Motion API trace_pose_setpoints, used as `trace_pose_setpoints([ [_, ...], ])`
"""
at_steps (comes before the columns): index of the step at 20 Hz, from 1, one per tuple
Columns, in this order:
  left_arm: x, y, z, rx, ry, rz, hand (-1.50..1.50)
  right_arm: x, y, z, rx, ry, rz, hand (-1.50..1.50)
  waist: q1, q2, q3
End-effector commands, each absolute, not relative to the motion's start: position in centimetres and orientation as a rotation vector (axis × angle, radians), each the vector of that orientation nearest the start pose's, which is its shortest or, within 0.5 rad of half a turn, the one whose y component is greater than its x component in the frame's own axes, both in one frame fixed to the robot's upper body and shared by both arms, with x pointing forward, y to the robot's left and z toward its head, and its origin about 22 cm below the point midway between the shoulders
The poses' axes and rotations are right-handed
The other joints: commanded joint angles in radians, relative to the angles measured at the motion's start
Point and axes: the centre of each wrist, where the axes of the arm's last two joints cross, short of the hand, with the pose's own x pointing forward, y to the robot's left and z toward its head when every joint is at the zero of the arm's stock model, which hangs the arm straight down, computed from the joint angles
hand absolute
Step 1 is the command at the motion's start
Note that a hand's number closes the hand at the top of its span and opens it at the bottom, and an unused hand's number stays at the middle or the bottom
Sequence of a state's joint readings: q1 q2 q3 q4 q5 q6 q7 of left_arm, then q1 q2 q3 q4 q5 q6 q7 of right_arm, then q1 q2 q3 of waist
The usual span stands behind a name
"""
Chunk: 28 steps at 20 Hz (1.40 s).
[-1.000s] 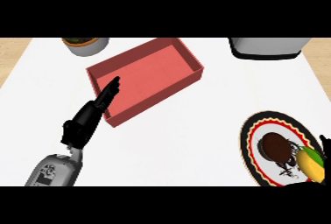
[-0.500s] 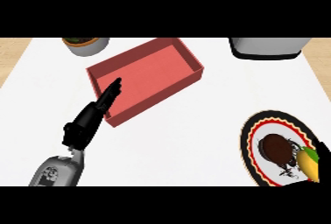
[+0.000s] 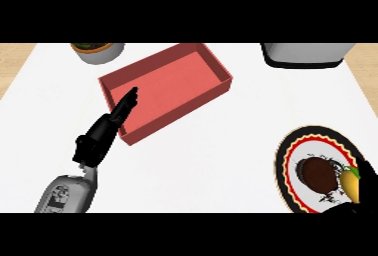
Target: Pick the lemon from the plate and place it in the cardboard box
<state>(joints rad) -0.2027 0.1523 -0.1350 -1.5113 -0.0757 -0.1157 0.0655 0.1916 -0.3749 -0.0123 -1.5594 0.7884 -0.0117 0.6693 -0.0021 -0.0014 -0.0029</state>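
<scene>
The box [image 3: 166,90] is red, open-topped and set at an angle at the counter's upper middle. A round plate [image 3: 291,167] with a red and black rim lies at the lower right. On it are a dark brown item [image 3: 319,174] and, at its right side, the yellow-orange lemon [image 3: 349,184]. My right hand [image 3: 369,172] shows only as a black shape at the right edge, against the lemon; its fingers are hidden. My left hand [image 3: 103,135] lies open at the left, with straight fingers pointing over the box's near-left wall.
A grey pot with a plant [image 3: 97,50] stands at the back left. A grey and black appliance [image 3: 306,54] stands at the back right. White counter lies between the box and the plate.
Almost nothing has moved. The lemon has shifted very slightly right on the plate, and the left hand keeps its place at the box's wall.
</scene>
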Motion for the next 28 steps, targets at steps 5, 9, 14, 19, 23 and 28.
trace_pose_setpoints([
  [5,29.2,23.2,3.0,-0.039,-1.597,-0.460,0.00,19.2,-35.1,-3.6,-1.021,-0.563,0.541,1.50,0.000,0.002,0.003],
  [9,29.1,21.3,5.2,-0.036,-1.601,-0.456,0.00,19.2,-35.2,-3.3,-1.062,-0.580,0.600,1.50,0.002,0.001,0.003],
  [14,29.5,19.4,3.7,-0.041,-1.587,-0.449,0.00,19.0,-35.1,-4.3,-1.167,-0.605,0.624,1.50,-0.003,0.003,0.003],
  [19,28.6,19.1,4.3,-0.118,-1.611,-0.524,0.00,23.0,-22.8,0.5,-0.932,-1.166,1.198,1.50,0.119,0.012,0.001],
  [23,29.0,17.9,4.6,-0.164,-1.611,-0.575,0.00,23.8,-14.9,3.2,-0.767,-1.520,1.535,1.50,0.179,0.017,0.001],
  [28,28.8,19.4,4.4,-0.075,-1.609,-0.490,0.00,24.7,-6.8,5.6,-0.726,-1.802,1.621,1.50,0.062,0.005,0.003],
])
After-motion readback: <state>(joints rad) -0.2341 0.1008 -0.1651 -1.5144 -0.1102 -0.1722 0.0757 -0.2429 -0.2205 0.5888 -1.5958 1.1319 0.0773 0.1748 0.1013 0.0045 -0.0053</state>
